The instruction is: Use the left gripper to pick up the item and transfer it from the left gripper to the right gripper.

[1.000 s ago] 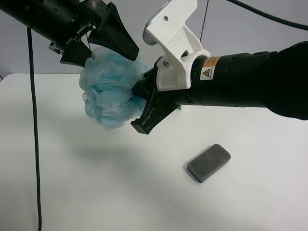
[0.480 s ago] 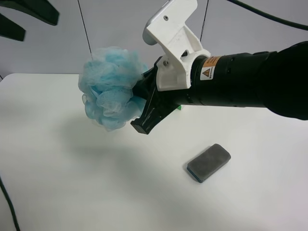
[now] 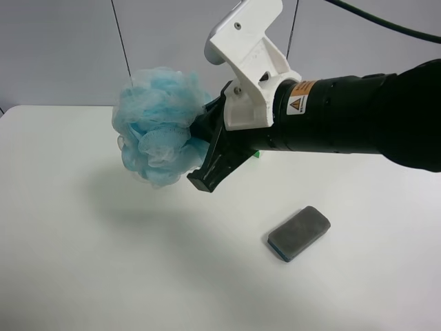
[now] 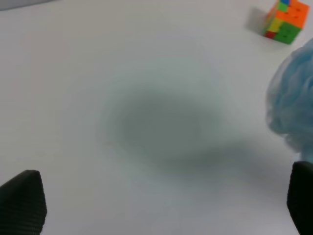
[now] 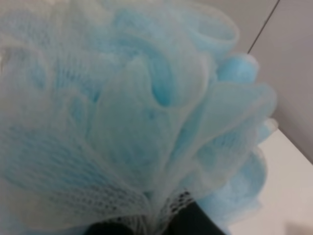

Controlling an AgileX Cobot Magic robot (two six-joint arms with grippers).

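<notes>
The item (image 3: 160,127), a ruffled light-blue mesh ball, is suspended above the worktop (image 3: 103,276) and touches no surface. The right pincer (image 3: 201,148) is clenched on the item from the side. One black finger (image 3: 210,169) passes beneath the mesh, and the opposite finger is largely concealed by the ruffles. In the right wrist view the item (image 5: 132,112) fills nearly the entire picture, with only a dark portion of the pincer visible at the edge of the mesh. The left pincer (image 4: 161,200) is released and grasps nothing: its two fingers (image 4: 22,203) stand wide apart over bare worktop (image 4: 98,58). In that view the item (image 4: 293,107) appears at one edge, apart from both fingers, above a soft grey shadow (image 4: 161,122). A multicoloured puzzle cube (image 4: 283,22) rests on the worktop beyond the item. A flat dark-grey pad (image 3: 298,233) with rounded corners lies on the worktop below the right arm, well apart from the item. Nothing lies on the worktop directly beneath the item. The right arm carries a white housing (image 3: 251,55) directly behind the pincer. An orange label (image 3: 300,96) on the black arm body bears a warning triangle, and its lettering is too small to read. A black cable (image 3: 386,24) crosses the upper corner of the exterior high view.
</notes>
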